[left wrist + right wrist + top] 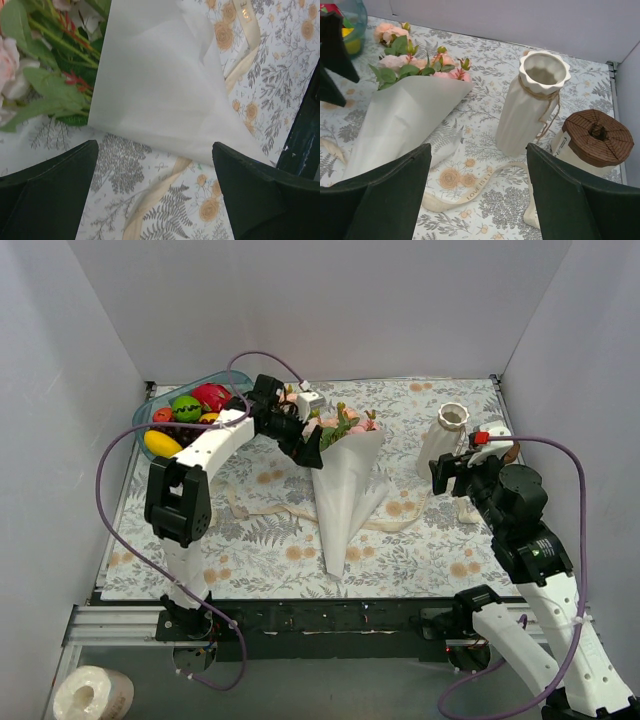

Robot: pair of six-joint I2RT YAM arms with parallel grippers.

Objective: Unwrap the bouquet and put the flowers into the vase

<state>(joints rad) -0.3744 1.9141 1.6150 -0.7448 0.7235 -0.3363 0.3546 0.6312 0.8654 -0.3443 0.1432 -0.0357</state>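
The task is barely begun. The bouquet lies on its side on the table, well to the left of the vase, with its heads pointing away from the arms. The cream ribbon lies slack on the cloth between the vase and the paper cone, so the tie looks undone. The cone itself is not yet opened, and the flowers sit in its mouth. The vase stands upright with nothing in it. Left to do: spread the paper, lift the stems out and stand them in the vase. The left gripper hovers over the cone's edge farthest from the vase, fingers wide and holding nothing. The right gripper hangs just in front of the vase, fingers also wide and bare. By count there is one bouquet, one vase, one ribbon, one brown-lidded jar just right of the vase, and one fruit bowl far to its left. The roses overlap too much to count.
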